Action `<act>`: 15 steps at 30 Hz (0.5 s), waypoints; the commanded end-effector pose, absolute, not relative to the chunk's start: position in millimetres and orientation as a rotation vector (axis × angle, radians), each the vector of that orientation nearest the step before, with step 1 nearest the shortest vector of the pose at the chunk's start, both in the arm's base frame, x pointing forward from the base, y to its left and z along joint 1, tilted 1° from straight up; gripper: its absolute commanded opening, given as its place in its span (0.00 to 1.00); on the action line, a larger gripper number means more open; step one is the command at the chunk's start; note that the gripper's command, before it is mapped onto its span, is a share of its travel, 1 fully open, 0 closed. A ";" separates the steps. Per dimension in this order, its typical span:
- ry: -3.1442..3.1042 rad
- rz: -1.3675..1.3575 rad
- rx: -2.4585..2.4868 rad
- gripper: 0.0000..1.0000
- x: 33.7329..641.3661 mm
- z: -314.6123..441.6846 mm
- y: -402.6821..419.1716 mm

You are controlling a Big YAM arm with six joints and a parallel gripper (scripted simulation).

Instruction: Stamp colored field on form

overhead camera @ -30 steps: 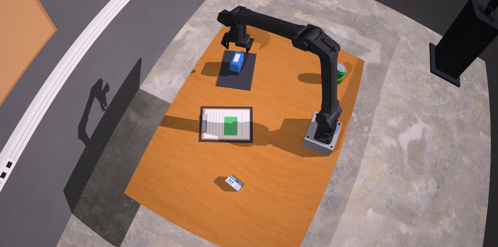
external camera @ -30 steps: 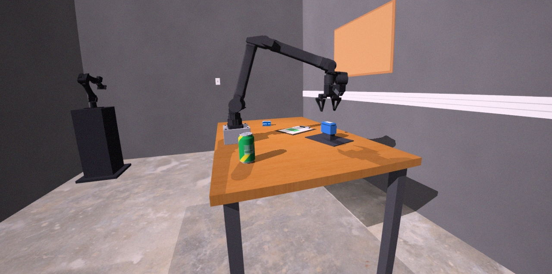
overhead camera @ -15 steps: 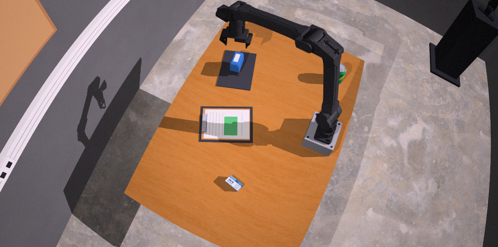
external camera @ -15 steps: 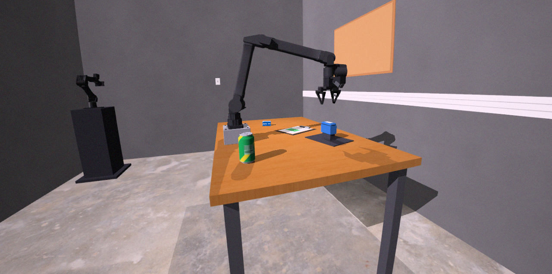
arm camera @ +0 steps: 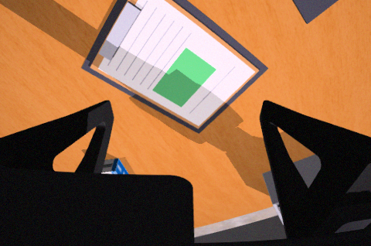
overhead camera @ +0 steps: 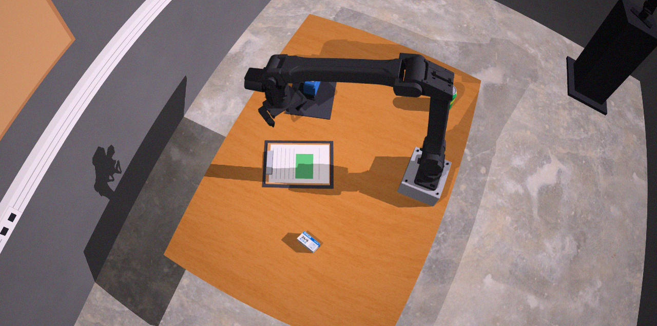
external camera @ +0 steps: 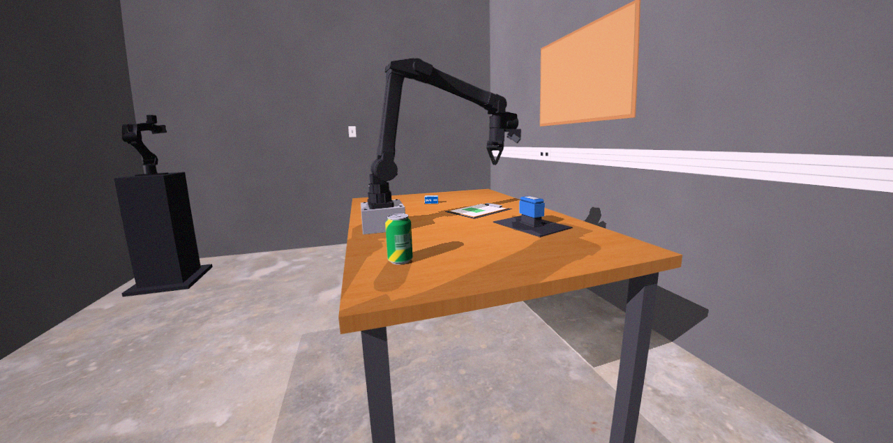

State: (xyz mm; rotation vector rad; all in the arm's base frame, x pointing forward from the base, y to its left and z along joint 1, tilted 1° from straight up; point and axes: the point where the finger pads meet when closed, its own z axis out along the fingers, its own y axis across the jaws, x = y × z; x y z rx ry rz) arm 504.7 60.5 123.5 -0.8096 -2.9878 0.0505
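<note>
The blue stamp [external camera: 531, 207] stands upright on the dark mat [external camera: 531, 227] near the table's far side; in the overhead view it [overhead camera: 310, 88] is partly hidden by my arm. The form [overhead camera: 298, 163] lies on a dark clipboard mid-table, with a green field [overhead camera: 304, 166]. The field also shows in the wrist view [arm camera: 184, 77]. My gripper [external camera: 494, 155] is open and empty, high above the table between the mat and the form. In the wrist view the fingers stand wide apart, with the form below them.
A green and yellow can [external camera: 398, 238] stands near the arm's base [overhead camera: 424, 181]. A small blue and white box [overhead camera: 309, 241] lies at the table's other end. A grey wall with a white rail runs close along the table's far edge.
</note>
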 end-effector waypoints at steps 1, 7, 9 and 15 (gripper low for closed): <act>-3.103 0.028 -0.392 1.00 491.0 139.8 104.0; -3.129 0.024 0.188 1.00 483.2 139.1 115.5; -3.122 0.022 0.355 1.00 482.7 139.1 116.6; -3.084 0.001 0.605 1.00 483.5 119.6 116.7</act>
